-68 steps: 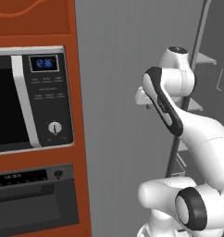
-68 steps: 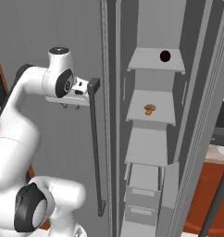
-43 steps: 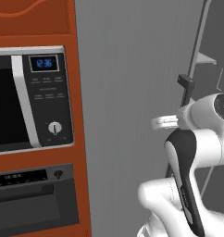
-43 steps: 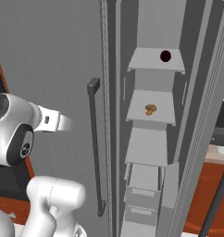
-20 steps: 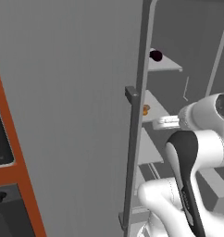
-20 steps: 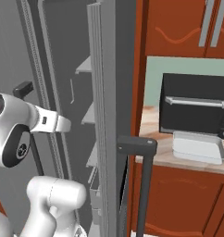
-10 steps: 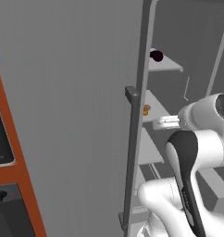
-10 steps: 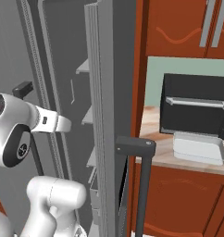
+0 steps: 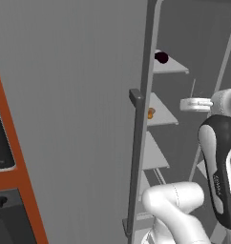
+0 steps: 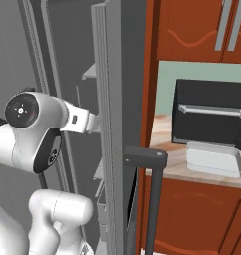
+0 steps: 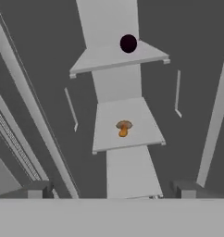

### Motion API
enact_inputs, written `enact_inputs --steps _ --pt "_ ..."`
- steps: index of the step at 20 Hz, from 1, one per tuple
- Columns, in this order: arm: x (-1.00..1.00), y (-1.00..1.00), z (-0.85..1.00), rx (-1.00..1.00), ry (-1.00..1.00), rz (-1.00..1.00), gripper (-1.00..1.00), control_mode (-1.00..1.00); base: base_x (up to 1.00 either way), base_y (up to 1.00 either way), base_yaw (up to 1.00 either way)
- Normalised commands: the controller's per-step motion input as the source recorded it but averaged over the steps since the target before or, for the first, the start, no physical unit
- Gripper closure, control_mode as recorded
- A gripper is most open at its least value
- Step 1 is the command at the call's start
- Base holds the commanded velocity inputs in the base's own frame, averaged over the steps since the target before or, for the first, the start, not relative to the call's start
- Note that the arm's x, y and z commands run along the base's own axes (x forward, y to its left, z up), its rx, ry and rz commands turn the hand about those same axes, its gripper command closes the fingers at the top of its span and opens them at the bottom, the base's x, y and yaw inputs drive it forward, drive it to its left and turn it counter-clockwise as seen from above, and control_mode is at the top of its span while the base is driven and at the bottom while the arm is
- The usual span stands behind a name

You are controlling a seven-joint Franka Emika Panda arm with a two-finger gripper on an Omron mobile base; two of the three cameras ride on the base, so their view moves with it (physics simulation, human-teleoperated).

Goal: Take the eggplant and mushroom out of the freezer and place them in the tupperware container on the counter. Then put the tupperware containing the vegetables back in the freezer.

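two veg: eggplant (image 11: 128,43) sitting on upper shelf, mushroom (image 11: 123,127) on the shelf below, both inside the freezer (image 9: 203,57); I'm touching neither.
gripper: my gripper (image 11: 113,190) is facing the shelves, jaws standing wide apart, nothing between them.
door: door (image 9: 74,109) is standing open beside me.
tupperware container (image 10: 213,159): waiting on the counter (image 10: 165,167), in front of the toaster oven (image 10: 210,112).
change: base is sitting nearer the opening than seconds ago; views shifted, veg unmoved.
meaning: I'm judging the reach-in comes next.
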Motion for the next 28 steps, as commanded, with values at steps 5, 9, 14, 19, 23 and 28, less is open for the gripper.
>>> enact_inputs --steps 5,9,14,19,23,28 --pt "0.51 -0.10 0.49 0.01 -0.08 -0.01 -1.00 -1.00 0.00 0.00 0.00" --pt "0.72 0.00 0.33 -0.02 -0.04 -0.08 -1.00 -1.00 0.00 0.00 0.00" --pt "0.78 0.00 0.20 -0.05 0.00 -0.08 -1.00 -1.00 0.00 0.00 0.00" --pt "0.71 -0.02 0.18 -0.07 0.00 -0.05 -1.00 -1.00 0.00 0.00 0.00" --pt "0.73 -0.14 0.24 -0.01 0.00 0.00 -1.00 -1.00 0.00 0.00 0.00" --pt "0.81 -0.17 0.13 0.00 0.01 0.00 -1.00 -1.00 0.00 0.00 0.00"
